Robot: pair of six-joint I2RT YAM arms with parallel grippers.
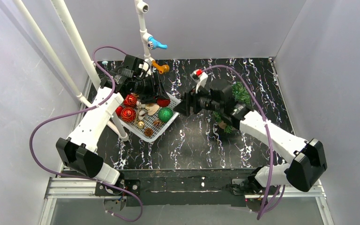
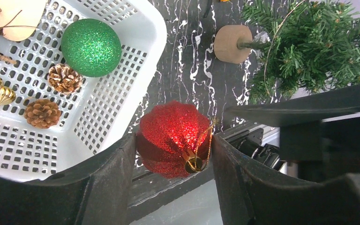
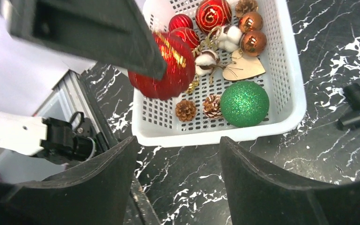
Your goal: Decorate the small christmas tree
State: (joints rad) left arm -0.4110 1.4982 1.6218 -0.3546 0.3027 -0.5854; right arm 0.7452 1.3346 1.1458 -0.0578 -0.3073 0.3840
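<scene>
My left gripper (image 2: 173,140) is shut on a red glitter ball ornament (image 2: 176,133) with a gold cap and a gold loop, held above the dark marble table just past the corner of the white basket (image 2: 136,89). In the top view this ornament (image 1: 163,101) hangs at the basket's right corner. The small christmas tree (image 2: 318,42) seems to lie on its side, its brown base (image 2: 233,43) turned toward the basket. From above, my right arm partly covers the tree (image 1: 240,92). My right gripper (image 3: 177,143) stands open and empty, facing the basket (image 3: 290,70) and the held ornament (image 3: 168,70).
The basket holds a green glitter ball (image 3: 244,103), red balls with gold swirls (image 3: 213,13), copper balls (image 3: 253,42), pine cones (image 3: 186,109), cotton bolls and a wooden heart (image 3: 243,68). A white pipe frame (image 1: 145,33) with blue and orange clamps stands behind it. Grey walls close in on the table.
</scene>
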